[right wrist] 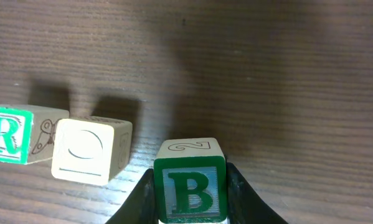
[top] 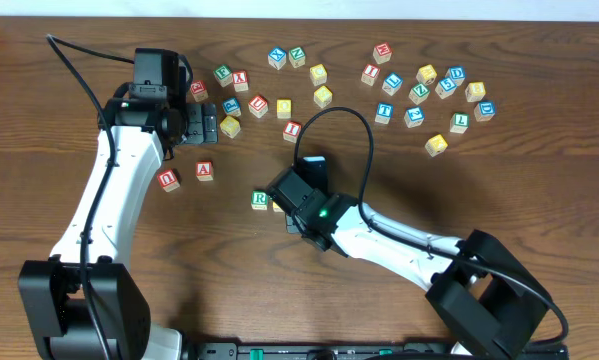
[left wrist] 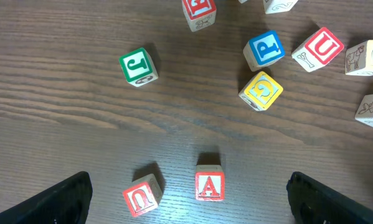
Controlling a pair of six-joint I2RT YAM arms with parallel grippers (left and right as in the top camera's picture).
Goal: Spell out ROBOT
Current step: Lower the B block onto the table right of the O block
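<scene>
The green R cube point(right wrist: 9, 134) lies at the left on the table, and a pale cube with a round O face point(right wrist: 86, 151) sits just right of it, slightly turned. My right gripper point(right wrist: 190, 186) is shut on the green B cube point(right wrist: 190, 193), which is low over the table to the right of the O cube with a small gap. From overhead, the R cube point(top: 260, 199) shows beside the right wrist point(top: 304, 195), which hides the B cube. My left gripper point(top: 207, 126) stands open at the back left, holding nothing.
Red A point(left wrist: 209, 186) and red U point(left wrist: 141, 196) cubes lie between the open left fingers. Green J point(left wrist: 138, 66), blue P point(left wrist: 264, 48) and a yellow cube point(left wrist: 261, 90) lie beyond. Several loose cubes point(top: 414, 116) are scattered across the back of the table.
</scene>
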